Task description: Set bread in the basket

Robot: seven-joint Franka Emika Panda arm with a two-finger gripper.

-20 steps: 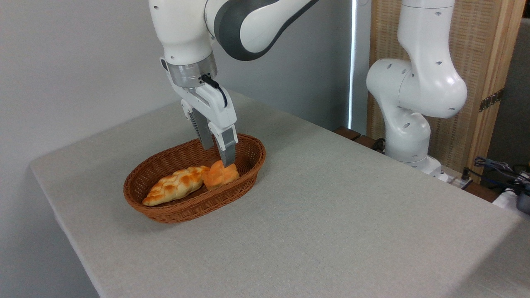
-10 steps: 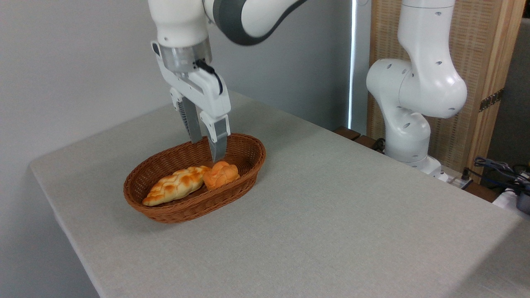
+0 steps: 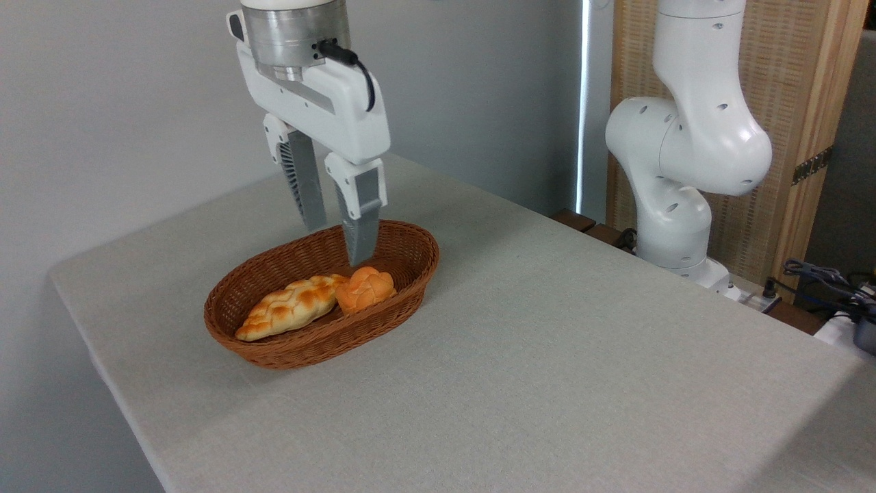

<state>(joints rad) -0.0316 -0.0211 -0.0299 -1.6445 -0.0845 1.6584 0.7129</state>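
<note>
Bread (image 3: 365, 288) lying in the basket (image 3: 417, 272), hand (image 3: 339, 245) empty above it

Small orange bun down inside the wicker oval toward its 2 o'clock end, touching the tip of a longer pale braided loaf (image 3: 290, 306) stretched toward 8 o'clock; likely set in the one free patch beside that loaf. Hand poised at the bun's 12 o'clock, fingers (image 3: 360, 226) parted and pointing down, gripping nothing, clear of the rim. Basket resting toward the 10 o'clock part of the grey tabletop (image 3: 547, 356). Task apparently done
</note>
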